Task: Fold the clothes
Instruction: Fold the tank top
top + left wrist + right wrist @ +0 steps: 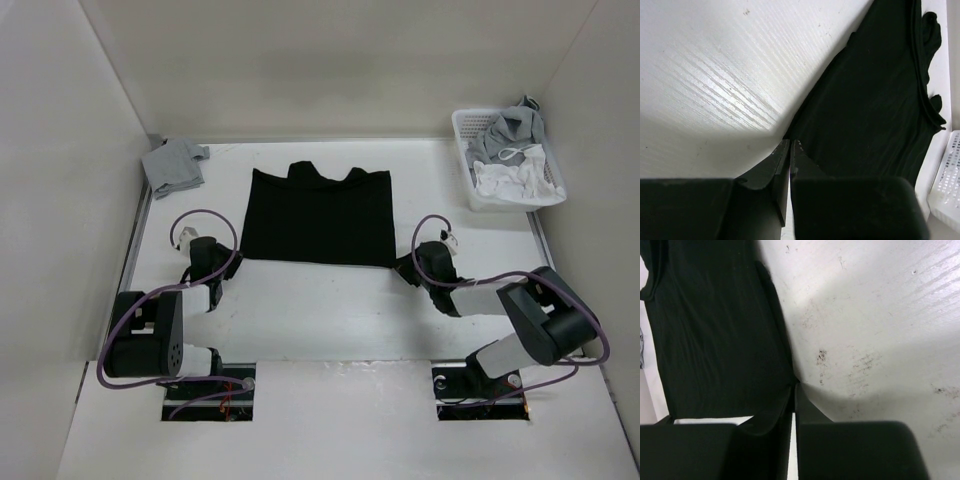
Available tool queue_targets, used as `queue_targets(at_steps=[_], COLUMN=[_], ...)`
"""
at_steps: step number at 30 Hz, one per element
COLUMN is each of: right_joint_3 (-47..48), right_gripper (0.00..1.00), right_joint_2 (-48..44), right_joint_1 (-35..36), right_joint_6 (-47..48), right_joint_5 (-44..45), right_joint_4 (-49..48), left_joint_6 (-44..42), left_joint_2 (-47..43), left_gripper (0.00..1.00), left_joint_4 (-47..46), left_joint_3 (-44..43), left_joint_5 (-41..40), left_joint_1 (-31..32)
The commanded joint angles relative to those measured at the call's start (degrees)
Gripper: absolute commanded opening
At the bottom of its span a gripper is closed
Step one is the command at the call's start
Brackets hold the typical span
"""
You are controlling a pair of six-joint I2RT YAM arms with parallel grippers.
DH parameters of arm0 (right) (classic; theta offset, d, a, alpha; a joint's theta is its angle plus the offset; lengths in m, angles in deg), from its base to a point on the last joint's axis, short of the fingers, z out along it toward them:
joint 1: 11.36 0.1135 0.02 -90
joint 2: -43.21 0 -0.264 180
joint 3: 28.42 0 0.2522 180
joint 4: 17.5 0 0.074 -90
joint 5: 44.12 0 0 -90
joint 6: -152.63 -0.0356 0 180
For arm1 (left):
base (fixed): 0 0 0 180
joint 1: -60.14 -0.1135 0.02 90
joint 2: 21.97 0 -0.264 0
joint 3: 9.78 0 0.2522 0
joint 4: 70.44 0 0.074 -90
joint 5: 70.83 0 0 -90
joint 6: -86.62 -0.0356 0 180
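Observation:
The clothes (pixel 318 220) are one black garment spread flat on the white table, uneven edge toward the back. My left gripper (pixel 236 261) sits at its near-left corner. In the left wrist view the jaws (pixel 790 144) are pressed together just where the black cloth (pixel 875 100) comes to a point. My right gripper (pixel 400 268) sits at the near-right corner. Seen from the right wrist, its jaws (pixel 795 386) are closed to a thin slit on the corner of the garment (pixel 715 340).
A folded grey cloth (pixel 175 165) lies at the back left corner. A white basket (pixel 462 150) holding grey and white bundled clothes (pixel 510 150) stands at the back right, its edge also showing in the left wrist view (pixel 947 180). Walls enclose the table on three sides.

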Motion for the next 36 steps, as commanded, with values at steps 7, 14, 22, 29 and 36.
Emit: queue_targets(at_steps=[7, 14, 22, 29, 36], right_joint_3=[1.5, 15.5, 38.3, 38.1, 26.5], right_gripper=[0.00, 0.00, 0.00, 0.02, 0.02], right_joint_2=[-15.4, -51.0, -56.1, -47.2, -25.3], right_joint_1=[4.3, 18.8, 41.1, 32.3, 0.0], right_joint_6=[6.0, 15.6, 22.9, 29.8, 23.2], right_joint_5=[4.1, 18.7, 34.7, 25.8, -8.0], right_joint_4=[6.4, 45.5, 60.2, 51.7, 29.3], left_joint_6=[1.3, 0.7, -3.2, -3.3, -0.1], left_joint_2=[-15.4, -49.3, -56.3, -50.9, -29.2], left_gripper=[0.00, 0.00, 0.00, 0.00, 0.00], left_joint_4=[1.5, 26.7, 37.6, 37.0, 20.9], left_joint_3=[-0.7, -13.5, -33.3, -30.0, -20.9], left_joint_5=[2.3, 0.8, -3.1, -4.5, -4.2], left_joint_1=[0.1, 0.7, 4.8, 4.6, 2.2])
